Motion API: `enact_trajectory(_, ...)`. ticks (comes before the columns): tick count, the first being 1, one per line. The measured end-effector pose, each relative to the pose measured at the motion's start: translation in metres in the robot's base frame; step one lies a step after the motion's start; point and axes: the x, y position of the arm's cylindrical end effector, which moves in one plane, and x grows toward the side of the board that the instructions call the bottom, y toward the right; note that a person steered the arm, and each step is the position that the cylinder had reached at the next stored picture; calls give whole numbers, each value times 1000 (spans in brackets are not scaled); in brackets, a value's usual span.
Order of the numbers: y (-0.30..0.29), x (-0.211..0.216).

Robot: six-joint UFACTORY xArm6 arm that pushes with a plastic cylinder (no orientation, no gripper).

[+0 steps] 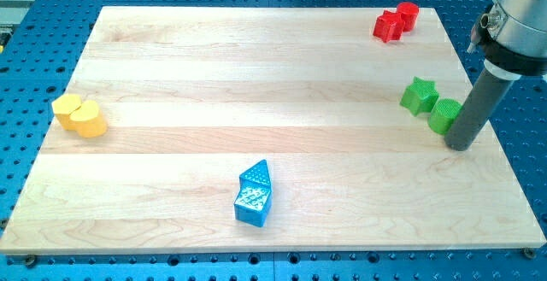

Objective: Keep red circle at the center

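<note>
So, task barely begun: red circle block [408, 14] sits at pale wooden board's [256, 84] top-right corner, touching red star block [388, 27], far from centre. My tip [459, 146], a plain rod w/ no jaws, holding nothing, rests beside green circle block [444, 115].

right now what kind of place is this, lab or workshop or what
Likely a robotics lab bench. A light wooden board lies on a blue perforated metal table, small coloured blocks are scattered on it, and my tip sits beside the green round block.
</note>
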Motion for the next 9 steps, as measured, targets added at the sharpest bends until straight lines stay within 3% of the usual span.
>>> enact_trajectory(1, 15, -10)
enact_trajectory(2, -9, -25)
enact_trajectory(5, -4, -27)
enact_trajectory(6, 0, -15)
enact_trajectory(7, 34, 25)
enact_trajectory(8, 70, 3)
enact_trajectory(9, 93, -60)
